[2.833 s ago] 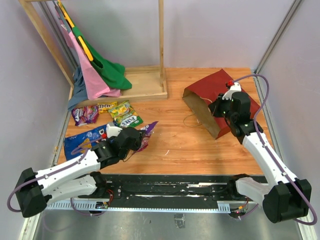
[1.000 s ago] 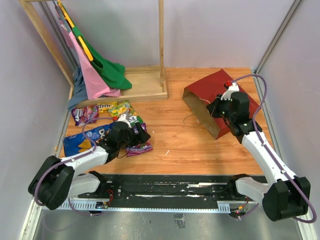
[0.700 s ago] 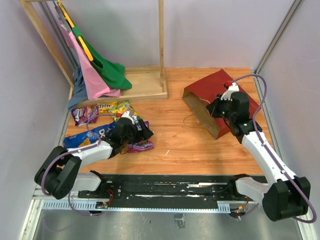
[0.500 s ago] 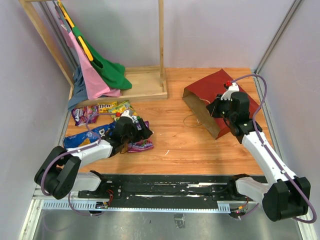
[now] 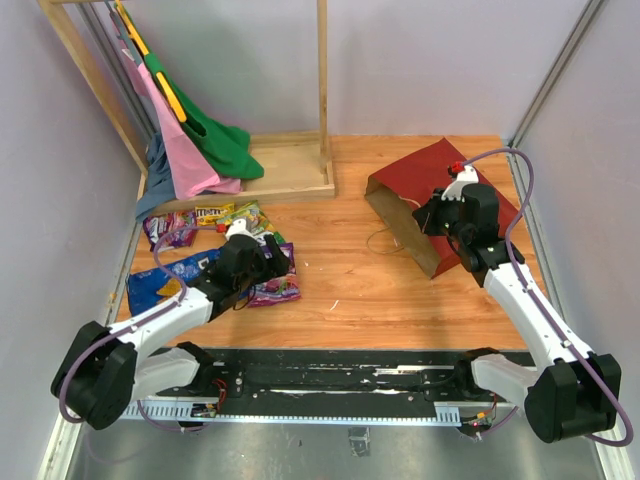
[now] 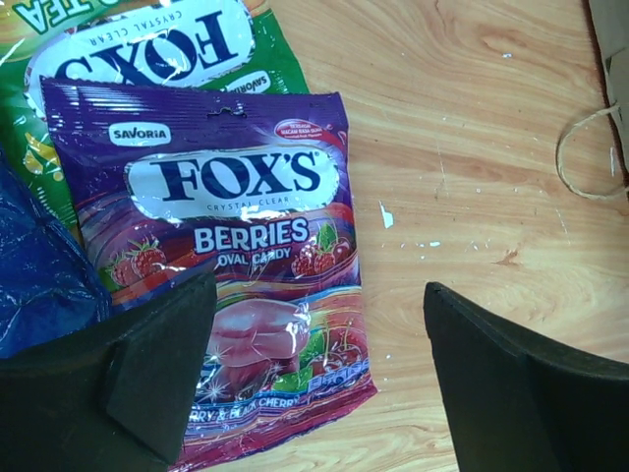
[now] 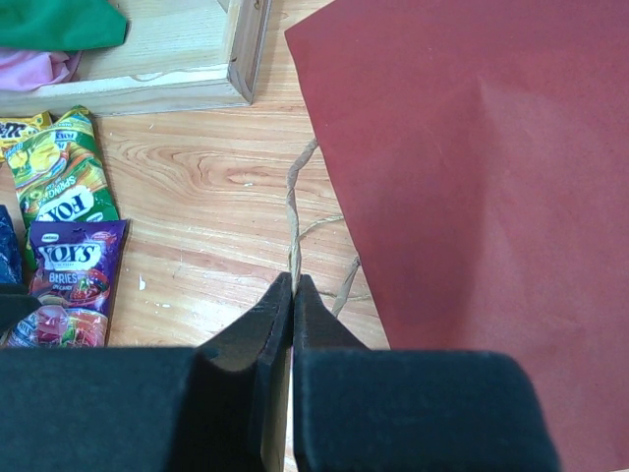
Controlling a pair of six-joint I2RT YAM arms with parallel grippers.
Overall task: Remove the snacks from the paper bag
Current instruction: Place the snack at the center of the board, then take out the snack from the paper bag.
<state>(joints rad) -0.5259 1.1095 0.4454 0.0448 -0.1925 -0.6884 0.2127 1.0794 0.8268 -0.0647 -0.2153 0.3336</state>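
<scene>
Top view, left of centre: the left gripper (image 5: 262, 262) hovers with its jaws spread wide and nothing between them. It has let go of the purple packet (image 5: 277, 290) it carried moments before. That packet now lies flat on the table (image 5: 350, 280), overlapping the green packet (image 6: 147, 39) and beside the blue Doritos bag (image 5: 160, 283). Upper right: the right gripper (image 5: 432, 215) stays pinched on the string handle (image 7: 292, 221) of the paper bag (image 5: 440, 170), which lies on its side. One more snack is out; whether others remain inside cannot be seen.
</scene>
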